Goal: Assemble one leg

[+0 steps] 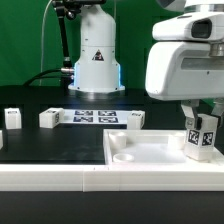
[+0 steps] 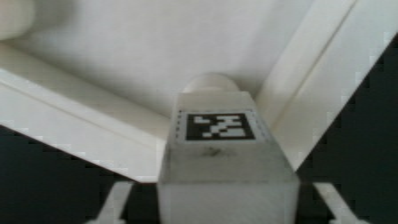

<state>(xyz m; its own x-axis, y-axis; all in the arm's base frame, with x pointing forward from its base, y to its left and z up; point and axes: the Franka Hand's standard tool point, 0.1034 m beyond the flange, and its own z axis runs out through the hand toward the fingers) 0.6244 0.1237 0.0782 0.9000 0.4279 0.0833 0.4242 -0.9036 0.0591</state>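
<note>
My gripper (image 1: 202,124) is shut on a leg (image 1: 204,140), a small white post with a black-and-white tag on its face. I hold it upright over the near right corner of the large white panel (image 1: 150,152). In the wrist view the leg (image 2: 222,135) runs out from between my fingers (image 2: 116,203), and the rounded thing past its end is the panel's corner socket. I cannot tell whether the tip touches the panel.
Three more tagged legs lie on the black table behind the panel: two (image 1: 12,118) (image 1: 48,119) toward the exterior view's left and one (image 1: 136,118) nearer the middle. The marker board (image 1: 95,116) lies between them. The robot's base (image 1: 95,60) is behind.
</note>
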